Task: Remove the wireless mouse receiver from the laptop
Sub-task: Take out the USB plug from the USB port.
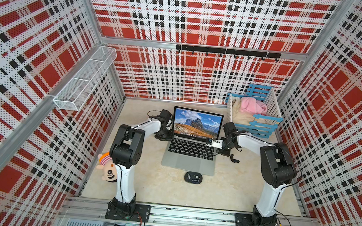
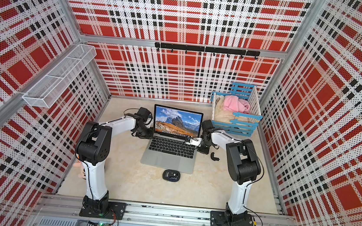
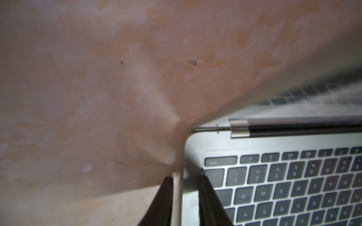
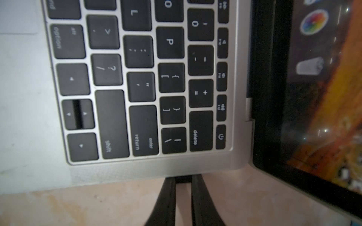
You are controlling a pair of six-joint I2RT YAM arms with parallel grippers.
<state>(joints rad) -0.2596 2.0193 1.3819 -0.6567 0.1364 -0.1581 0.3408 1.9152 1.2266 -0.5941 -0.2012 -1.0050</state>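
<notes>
Right, starting at the far left, I see a plush doll (image 1: 108, 167) lying on the bench (image 1: 224, 190) beside the left arm, with a white mesh basket (image 1: 86, 79) fixed to the wall above it. The left fingers (image 3: 166, 195) point down at the left edge of the laptop (image 1: 190, 162), close to the hinge. In the left wrist view they stand a little apart and straddle that edge beside the esc key, one over the bench and one over the deck. I cannot tell whether they pinch it.

The laptop sits open in the middle of the bench, its screen lit with a mountain wallpaper. A black mouse (image 1: 193, 177) lies just in front of the trackpad edge.

The wireless mouse receiver (image 4: 183, 177) shows in my right wrist view as a dark stub against the laptop's right edge, level with the backslash and delete keys. The right fingers (image 4: 168, 195) are closed on it, one on either side, their tips touching the side of the laptop.

Further right, a small curved black cover piece (image 1: 235, 158) lies on the bench near the right wrist. In the back right corner, a blue and white slatted crate (image 1: 262, 127) holds pink and cream blankets (image 1: 253, 107).
</notes>
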